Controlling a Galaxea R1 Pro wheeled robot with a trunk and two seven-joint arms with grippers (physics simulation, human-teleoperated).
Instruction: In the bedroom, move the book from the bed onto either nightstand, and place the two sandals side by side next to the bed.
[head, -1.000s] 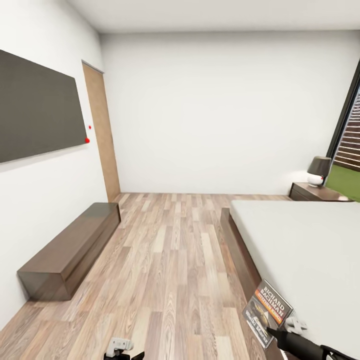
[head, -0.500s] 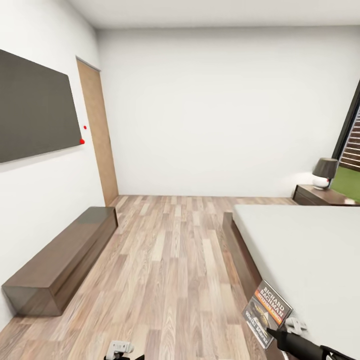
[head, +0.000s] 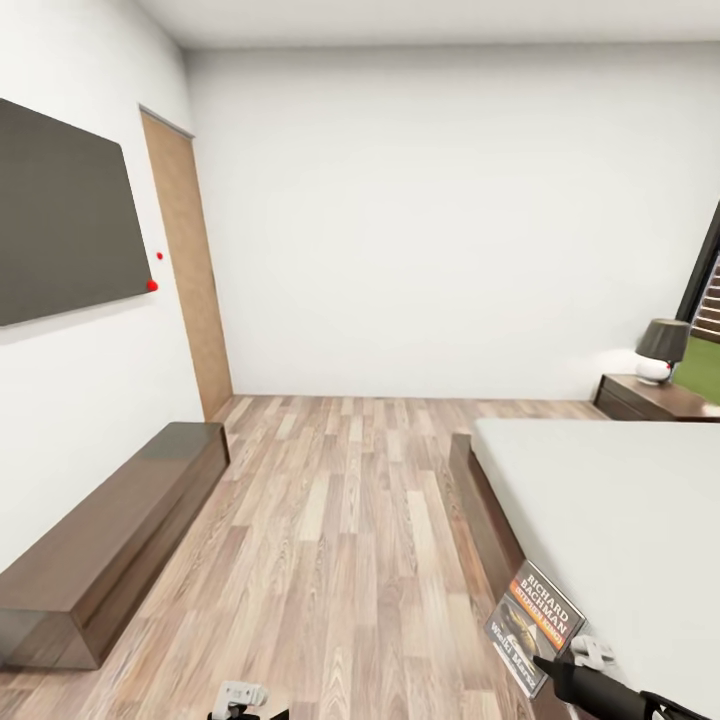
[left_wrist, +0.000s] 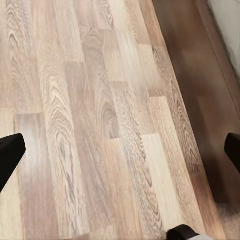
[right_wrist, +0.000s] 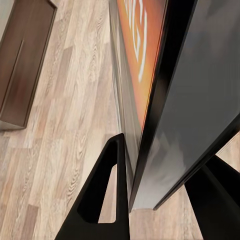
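Head view shows the right gripper (head: 560, 662) low at the foot of the bed (head: 620, 510), its fingers (right_wrist: 107, 195) pinching the book (head: 533, 626), which is held upright off the mattress, cover facing the camera; the right wrist view confirms the thin paperback clamped edge-on between the two dark fingers. The left gripper (left_wrist: 120, 150) hangs over bare floor (head: 340, 520) with its fingers spread and nothing between them. The step in hand looks like carrying the book to the nightstand (head: 655, 398), which stands with a lamp (head: 662, 350) on it at the far side of the bed. To do it well, I judge the robot should keep the pinch firm, drive up the aisle between the bed and the long low cabinet (head: 110, 535), and lay the book flat beside the lamp. Compared with the earlier frames the whole picture has slid: the cabinet and door (head: 185, 270) sit further left and the nightstand further right, so the camera has moved, while the book sits at the same spot in the picture
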